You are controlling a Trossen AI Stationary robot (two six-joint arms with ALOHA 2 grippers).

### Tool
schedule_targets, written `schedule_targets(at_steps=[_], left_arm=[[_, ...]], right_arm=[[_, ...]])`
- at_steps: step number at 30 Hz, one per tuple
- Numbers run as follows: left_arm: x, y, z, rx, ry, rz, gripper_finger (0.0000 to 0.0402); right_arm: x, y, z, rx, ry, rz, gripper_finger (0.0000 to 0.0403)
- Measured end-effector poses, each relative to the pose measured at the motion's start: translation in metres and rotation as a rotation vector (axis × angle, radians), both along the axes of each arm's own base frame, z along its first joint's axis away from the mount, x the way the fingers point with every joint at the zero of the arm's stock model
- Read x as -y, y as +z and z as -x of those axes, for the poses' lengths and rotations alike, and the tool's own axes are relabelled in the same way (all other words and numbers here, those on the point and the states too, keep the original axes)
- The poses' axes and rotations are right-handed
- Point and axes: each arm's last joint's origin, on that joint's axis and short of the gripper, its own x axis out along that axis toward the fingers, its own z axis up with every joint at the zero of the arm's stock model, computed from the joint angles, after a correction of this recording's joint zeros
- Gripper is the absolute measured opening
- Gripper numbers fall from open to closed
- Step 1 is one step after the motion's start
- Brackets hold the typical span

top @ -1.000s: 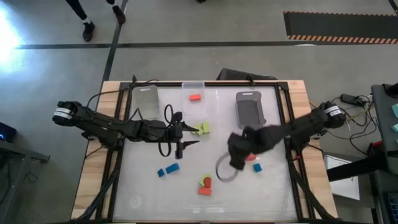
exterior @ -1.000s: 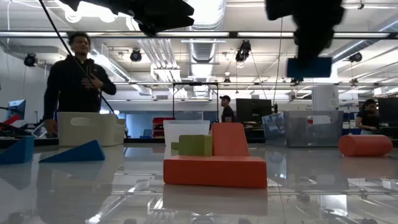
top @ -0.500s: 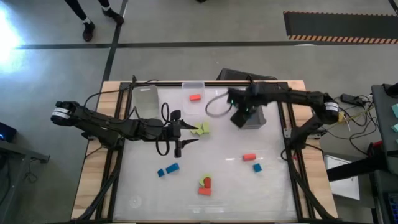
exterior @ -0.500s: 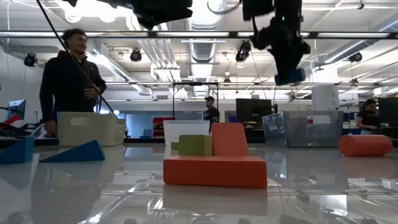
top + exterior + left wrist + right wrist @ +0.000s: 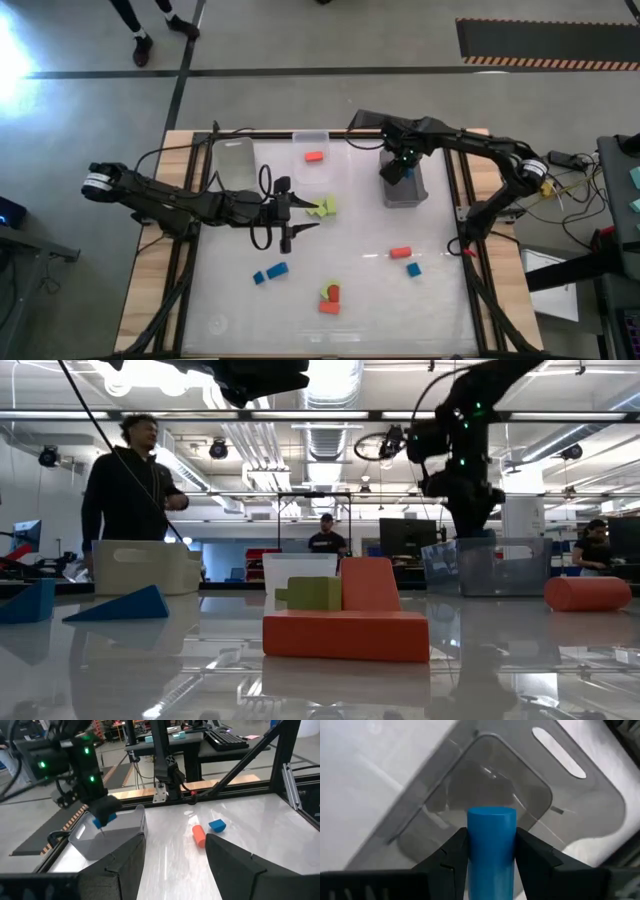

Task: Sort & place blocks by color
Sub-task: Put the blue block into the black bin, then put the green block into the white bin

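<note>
R gripper [image 5: 398, 170] clamped on blue block [image 5: 491, 837], held over grey bin [image 5: 404, 186] at counter [image 5: 360, 300] rear. L gripper [image 5: 305, 214] mid-counter, fingers apart, empty, beside green blocks [image 5: 326, 207]. Other blocks loose on counter front.

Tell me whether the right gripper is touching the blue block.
Touching. In the right wrist view, the right gripper has both fingers pressed against the sides of the blue block, holding it above the grey bin.
</note>
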Motion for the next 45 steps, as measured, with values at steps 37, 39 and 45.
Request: schedule_targets(at_steps=[37,39,45], left_arm=[[0.003,-0.016,0.004,-0.081,0.032,0.190,0.0191],[0.005,-0.020,0.005,-0.117,0.034,0.225,0.0191],[0.010,-0.027,0.009,-0.183,0.056,0.332,0.0191]], right_arm=[[-0.015,-0.005,0.010,0.100,0.012,0.053,0.0185],[-0.025,0.004,0.012,0.135,0.022,0.071,0.0179],[-0.061,0.031,0.018,0.278,0.065,0.126,0.0162]])
